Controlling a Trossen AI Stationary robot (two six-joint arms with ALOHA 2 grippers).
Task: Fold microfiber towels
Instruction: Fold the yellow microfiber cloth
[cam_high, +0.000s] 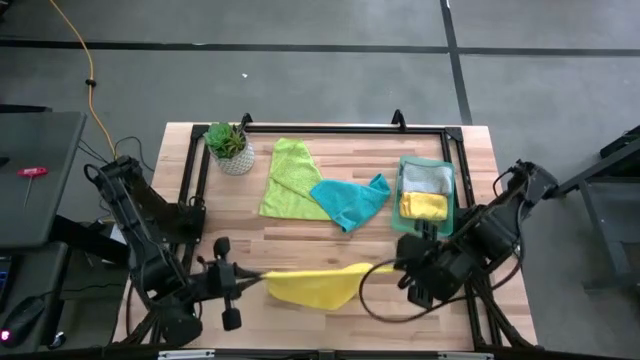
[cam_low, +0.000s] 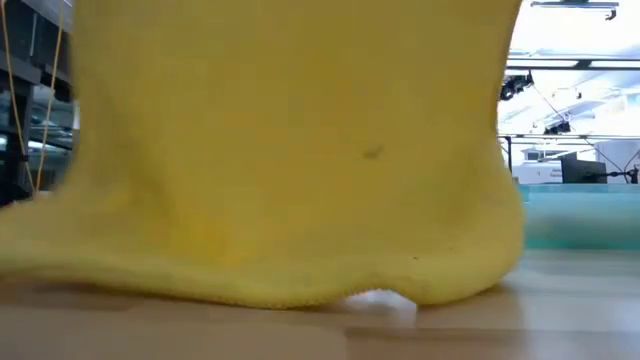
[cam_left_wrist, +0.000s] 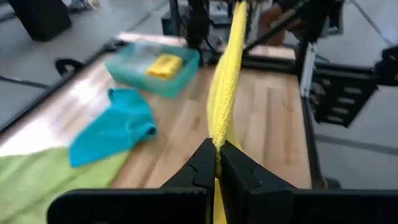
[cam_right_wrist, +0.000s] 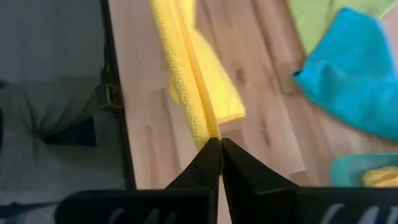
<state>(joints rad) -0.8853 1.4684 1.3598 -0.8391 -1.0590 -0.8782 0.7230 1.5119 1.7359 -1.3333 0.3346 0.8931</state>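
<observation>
A yellow microfiber towel is stretched between my two grippers over the table's near edge. My left gripper is shut on its left end and my right gripper on its right end. In the low view the towel hangs like a curtain, its bottom edge on the wood. A lime green towel and a teal towel lie flat mid-table, the teal one overlapping the green one's corner. My left gripper pinches the yellow towel's upper edge at its left end between both fingers, coming nearly level from the table's left. The cloth runs away from the fingers as a bunched band toward the other arm. My right gripper pinches the upper edge at the towel's right end between both fingers, slanting down from the right. Several layers look gathered there. The towel hangs below this edge, and its bottom reaches the table.
A translucent green tray at the far right holds a folded grey towel and a folded yellow one. A small potted plant stands at the far left. A black frame rail runs along the table's far edge.
</observation>
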